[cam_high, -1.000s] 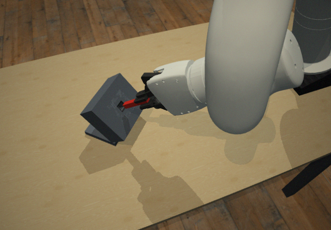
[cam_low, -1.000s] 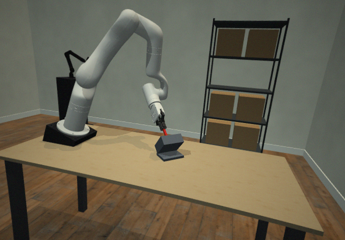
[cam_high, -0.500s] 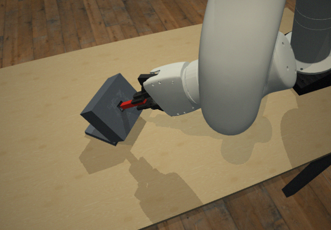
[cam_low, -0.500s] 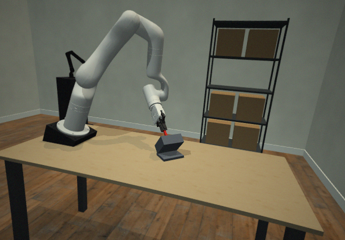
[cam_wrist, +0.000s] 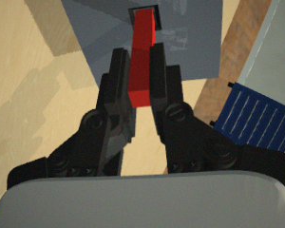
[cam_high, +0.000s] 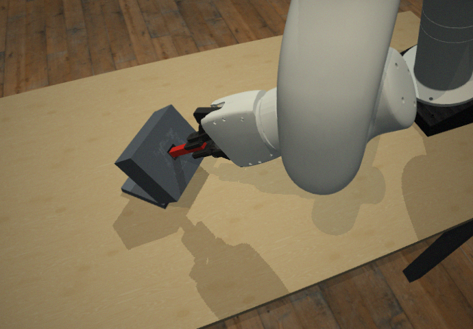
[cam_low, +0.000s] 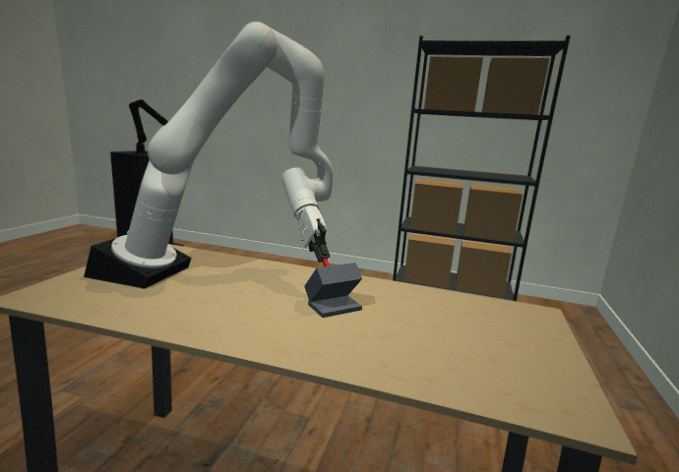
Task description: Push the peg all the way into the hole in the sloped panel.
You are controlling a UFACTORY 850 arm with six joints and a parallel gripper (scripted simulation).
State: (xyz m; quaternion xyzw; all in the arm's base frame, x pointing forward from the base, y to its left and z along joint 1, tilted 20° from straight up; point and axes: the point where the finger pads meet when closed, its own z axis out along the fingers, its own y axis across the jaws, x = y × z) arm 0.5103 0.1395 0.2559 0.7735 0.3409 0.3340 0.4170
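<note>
red square-section peg (cam_wrist: 142,51), jaws pinching rear end, tip inside hole (cam_wrist: 144,9) of grey sloped panel (cam_wrist: 187,32).

You're looking at grey-green walls (cam_low: 240,83) and a plank floor (cam_low: 295,428). At far right a black shelf rack (cam_low: 558,111) holds brown boxes (cam_low: 452,83), behind your wooden bench (cam_low: 435,356).

The top view looks steeply down on the sloped panel (cam_high: 155,155); the exterior view faces it from across the tabletop (cam_low: 435,356); the wrist view sits nearest.
</note>
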